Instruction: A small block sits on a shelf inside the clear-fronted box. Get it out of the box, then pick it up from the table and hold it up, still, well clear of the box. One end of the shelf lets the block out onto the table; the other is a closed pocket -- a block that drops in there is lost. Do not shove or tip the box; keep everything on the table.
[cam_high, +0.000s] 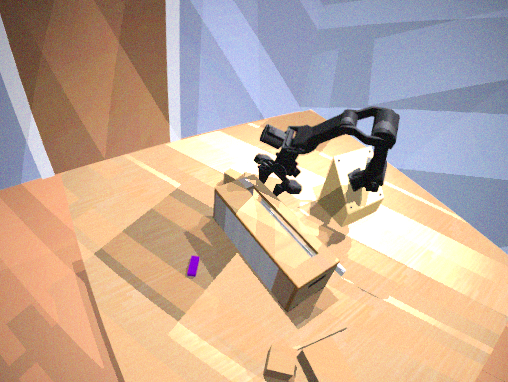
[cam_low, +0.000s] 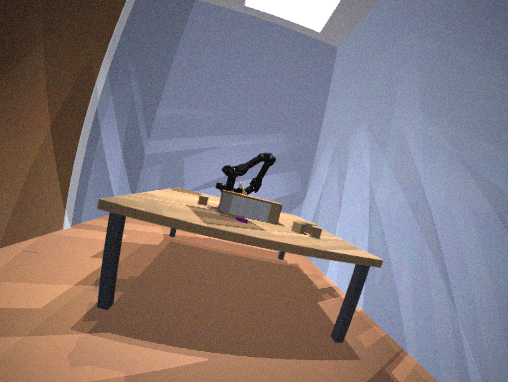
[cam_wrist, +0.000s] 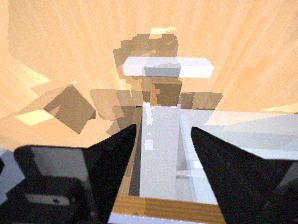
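Observation:
The wooden box (cam_high: 300, 272) (cam_low: 275, 213) (cam_wrist: 165, 207) stands on the table with its grey-looking clear front panel (cam_high: 242, 246) (cam_low: 244, 206). A long slot with a pale strip (cam_high: 289, 229) runs along its top. A small purple block (cam_high: 193, 266) (cam_low: 242, 220) lies flat on the table in front of the box, apart from it. My gripper (cam_high: 270, 186) (cam_wrist: 163, 129) is open and empty, above the box's far-left end at its rear side. In the wrist view a pale channel (cam_wrist: 160, 165) shows between and below the fingers. The shelf's contents cannot be made out.
A white bar (cam_wrist: 167, 68) lies beyond the box end in the wrist view. A brown block (cam_wrist: 71, 108) (cam_low: 203, 200) is near that end. Another white piece (cam_high: 341, 269) protrudes at the right end. Wooden blocks (cam_high: 280, 362) (cam_low: 306, 230) and a thin stick (cam_high: 322, 338) lie at the near right.

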